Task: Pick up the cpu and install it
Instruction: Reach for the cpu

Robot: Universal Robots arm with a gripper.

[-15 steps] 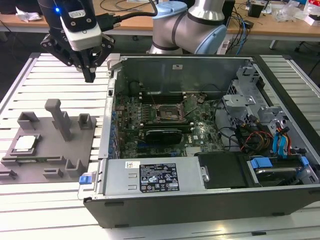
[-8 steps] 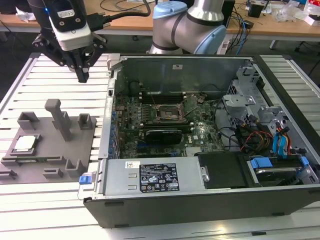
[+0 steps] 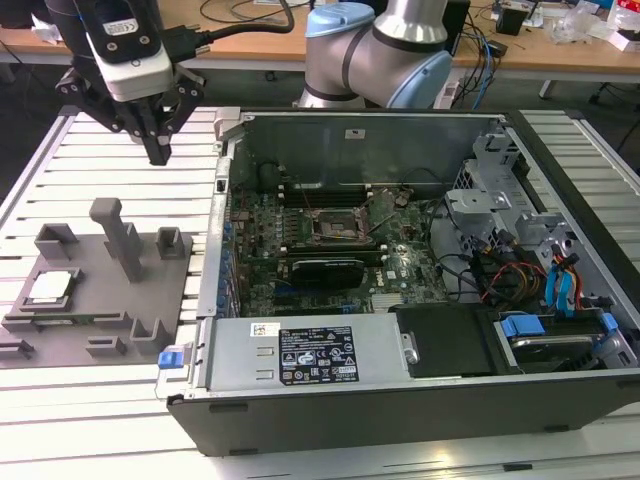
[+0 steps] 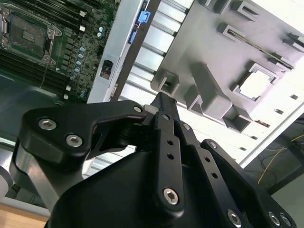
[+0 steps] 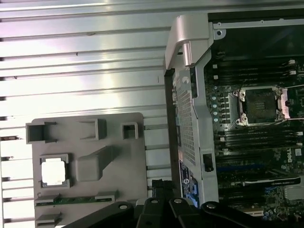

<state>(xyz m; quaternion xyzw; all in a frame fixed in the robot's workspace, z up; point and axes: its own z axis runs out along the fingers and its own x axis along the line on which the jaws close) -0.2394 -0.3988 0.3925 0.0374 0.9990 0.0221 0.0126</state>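
While the gripper (image 3: 160, 152) hung with its fingers pressed together on nothing above the slatted table (image 3: 30, 185), between the grey tray (image 3: 100, 300) and the open computer case (image 3: 400, 405), the cpu (image 3: 52, 287) lay silver side up in a square recess of that tray, well apart from the motherboard's socket (image 3: 335, 228).

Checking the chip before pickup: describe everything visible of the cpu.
The small thin square cpu, pale silver metal on top, lies flat in a square recess of the large grey plastic tray with upright blocks, at the exterior view's left of the open black computer case. Its underside is hidden. Only the tray touches it; the black claw hangs well apart.
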